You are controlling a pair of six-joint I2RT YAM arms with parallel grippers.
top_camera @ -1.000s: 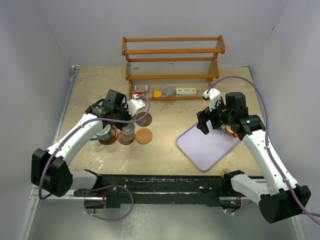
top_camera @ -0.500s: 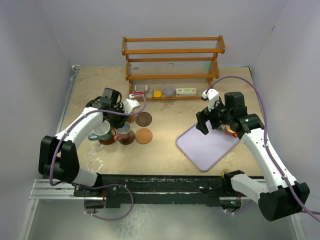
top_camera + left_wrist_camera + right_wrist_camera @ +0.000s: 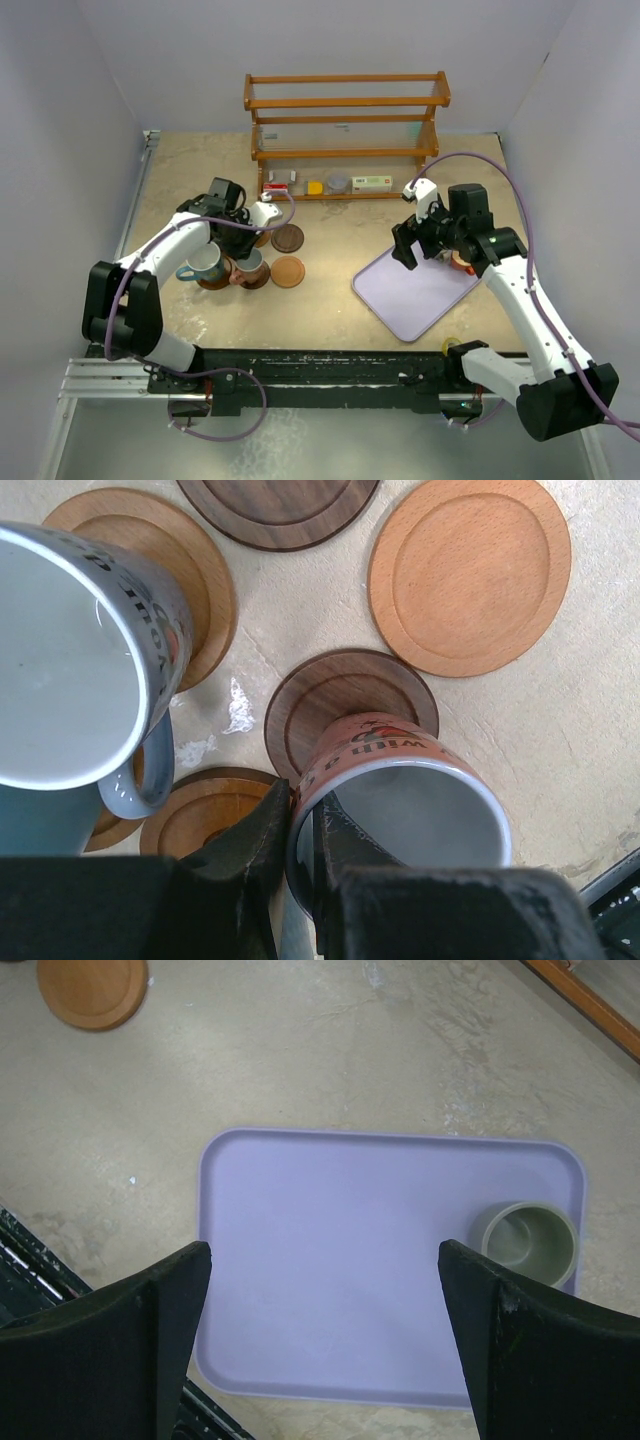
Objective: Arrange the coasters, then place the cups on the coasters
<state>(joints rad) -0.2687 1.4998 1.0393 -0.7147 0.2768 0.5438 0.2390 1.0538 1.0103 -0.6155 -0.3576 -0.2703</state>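
**Left wrist view.** My left gripper [image 3: 303,832] is closed on the near rim of the brownish mug [image 3: 400,780], one finger inside and one outside. The mug's base lies over the dark coaster [image 3: 330,695]; I cannot tell whether it already rests there.

To finish this step well, I judge I should lower the mug straight, keep it centred within the coaster's groove, and release only once the base sits flat.

The grey mug [image 3: 70,650] stands just beside on its own coaster [image 3: 195,580], handle toward my fingers, so my retreat should go upward, not sideways. A light coaster [image 3: 470,570] lies bare nearby.

**Right wrist view.** My right gripper [image 3: 322,1260] hangs wide open, holding nothing, above the lavender tray [image 3: 300,1170]. A small greyish cup [image 3: 527,1240] sits in one corner of the tray.
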